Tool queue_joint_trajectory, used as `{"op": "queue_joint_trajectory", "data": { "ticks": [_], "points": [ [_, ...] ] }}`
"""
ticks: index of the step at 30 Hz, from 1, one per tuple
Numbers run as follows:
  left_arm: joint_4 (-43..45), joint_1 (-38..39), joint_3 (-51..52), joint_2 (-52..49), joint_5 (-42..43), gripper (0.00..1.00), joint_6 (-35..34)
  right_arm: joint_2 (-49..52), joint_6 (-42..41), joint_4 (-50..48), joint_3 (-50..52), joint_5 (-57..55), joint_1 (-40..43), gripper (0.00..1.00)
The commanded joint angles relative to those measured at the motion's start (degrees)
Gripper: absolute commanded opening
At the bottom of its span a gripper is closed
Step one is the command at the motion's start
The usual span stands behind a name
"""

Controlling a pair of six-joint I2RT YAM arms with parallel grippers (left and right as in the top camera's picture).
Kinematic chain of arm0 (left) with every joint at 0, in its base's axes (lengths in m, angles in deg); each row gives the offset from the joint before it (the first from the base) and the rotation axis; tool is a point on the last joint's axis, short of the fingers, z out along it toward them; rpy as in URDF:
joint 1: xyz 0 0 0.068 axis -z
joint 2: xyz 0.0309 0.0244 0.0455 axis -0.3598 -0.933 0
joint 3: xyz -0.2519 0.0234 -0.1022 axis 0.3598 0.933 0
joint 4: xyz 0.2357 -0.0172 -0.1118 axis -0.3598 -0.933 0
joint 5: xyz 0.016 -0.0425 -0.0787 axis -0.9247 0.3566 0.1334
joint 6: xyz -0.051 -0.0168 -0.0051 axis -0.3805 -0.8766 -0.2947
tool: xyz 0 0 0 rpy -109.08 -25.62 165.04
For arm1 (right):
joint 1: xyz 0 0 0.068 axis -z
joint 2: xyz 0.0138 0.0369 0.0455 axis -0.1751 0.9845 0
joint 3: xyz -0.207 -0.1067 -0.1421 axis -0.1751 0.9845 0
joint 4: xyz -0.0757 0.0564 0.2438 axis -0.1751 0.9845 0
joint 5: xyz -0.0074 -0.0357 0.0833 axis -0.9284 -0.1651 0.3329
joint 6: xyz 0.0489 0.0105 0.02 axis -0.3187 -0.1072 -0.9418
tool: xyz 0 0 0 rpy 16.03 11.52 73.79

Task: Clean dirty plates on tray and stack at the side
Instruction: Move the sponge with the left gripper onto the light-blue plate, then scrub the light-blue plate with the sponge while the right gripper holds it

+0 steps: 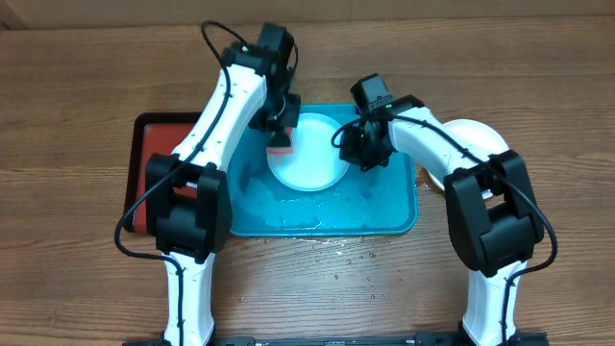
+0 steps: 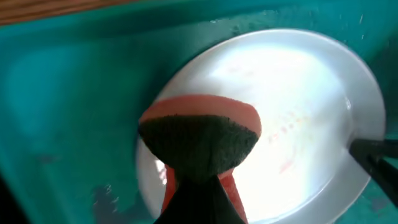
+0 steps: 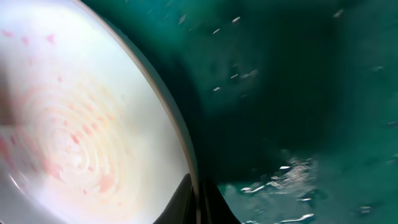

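Note:
A white plate [image 1: 307,154] with faint red smears [image 3: 74,112] lies in the cyan tray [image 1: 384,216]. My left gripper [image 1: 279,130] is shut on a red sponge [image 1: 280,146] with a dark scrub face [image 2: 199,134]. The sponge rests on the plate's left part [image 2: 298,106]. My right gripper [image 1: 357,144] is shut on the plate's right rim, one finger inside and one outside it [image 3: 199,199]. In the left wrist view the sponge hides the left gripper's fingertips. A second white plate [image 1: 476,135] sits on the table right of the tray, partly under the right arm.
A red tray [image 1: 144,154] with a dark rim lies left of the cyan tray, under the left arm. Water films the cyan tray's floor [image 3: 298,180], and droplets dot the wooden table [image 1: 356,255] in front of it.

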Motion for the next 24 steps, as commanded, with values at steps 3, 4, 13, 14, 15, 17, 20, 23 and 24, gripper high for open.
{"op": "queue_joint_trajectory", "data": {
  "ticks": [3,4,13,14,15,17,20,23,24],
  "points": [
    [6.0,2.2,6.9,0.1,3.0,0.04,6.1,0.8,-0.6,-0.7,0.0,-1.0,-1.7,0.04],
    [6.7,2.3,7.9,0.1,2.7,0.04,6.4,0.8,-0.7,-0.7,0.0,-1.0,-1.7,0.04],
    [7.2,2.3,11.3,0.1,-8.2,0.04,14.7,0.8,-0.7,-0.7,0.0,-1.1,-1.7,0.04],
    [7.3,2.2,11.3,0.1,-10.2,0.04,15.7,0.8,-0.7,-0.7,0.0,-1.0,-1.7,0.04],
    [7.6,2.2,11.3,0.1,-12.3,0.04,16.2,0.8,-0.7,-0.7,0.0,-1.0,-1.7,0.04],
    [9.0,2.2,11.3,0.1,-16.3,0.05,16.6,0.8,-0.7,-0.7,0.0,-1.0,-1.7,0.04],
    [12.6,2.2,11.4,0.1,-18.0,0.04,18.1,0.8,-0.7,-0.7,0.0,-1.0,-1.7,0.04],
    [17.6,2.2,11.8,0.1,-17.6,0.04,18.0,0.8,-0.7,-0.7,0.0,-1.0,-1.7,0.04],
    [18.9,2.2,12.0,0.1,-17.0,0.04,18.0,0.8,-0.7,-0.7,0.0,-1.0,-1.7,0.04]
  ]
}}
